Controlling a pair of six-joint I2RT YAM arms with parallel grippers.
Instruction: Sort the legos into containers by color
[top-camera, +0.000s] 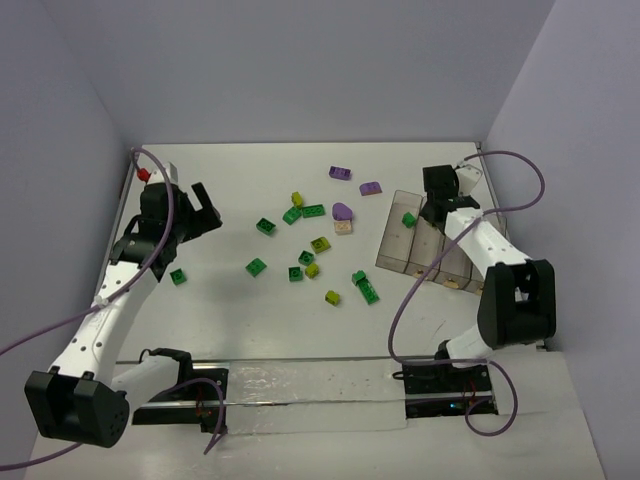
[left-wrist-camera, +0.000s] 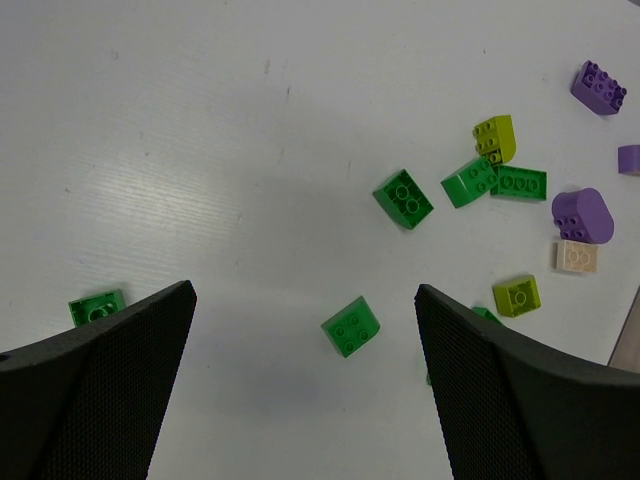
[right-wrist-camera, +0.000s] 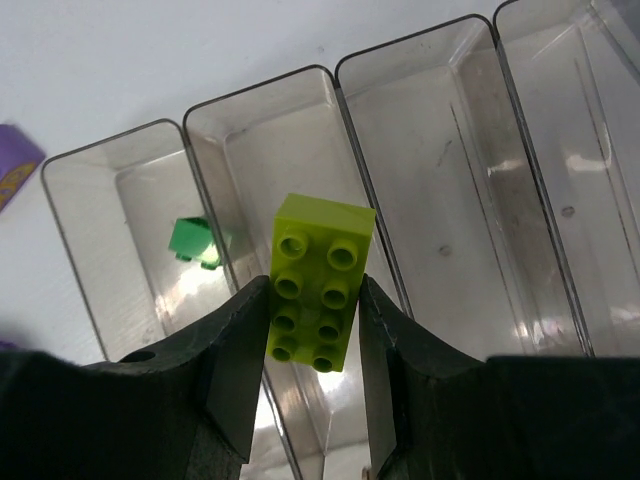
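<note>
I'm holding the left jaws spread wide and empty above the worktop (top-camera: 250, 170), slanting well off straight down so the wrist camera is looking through the gap. A green brick (left-wrist-camera: 350, 325) is lying right between them, below, touching neither; I judge it the likely next pick. A stray green brick (left-wrist-camera: 97, 307) is sitting just outside the left-hand jaw. Ahead and to the right of them, more legos (top-camera: 313, 210) are lying scattered. The right jaws are clamping a yellow-green brick (right-wrist-camera: 318, 283) by its long sides, studs facing the camera. I'm hanging it over the second of the bins (right-wrist-camera: 450, 180) from the left in that view. That is next to the one holding a sorted green brick (right-wrist-camera: 195, 242), which I take to be keeping the colours apart.
</note>
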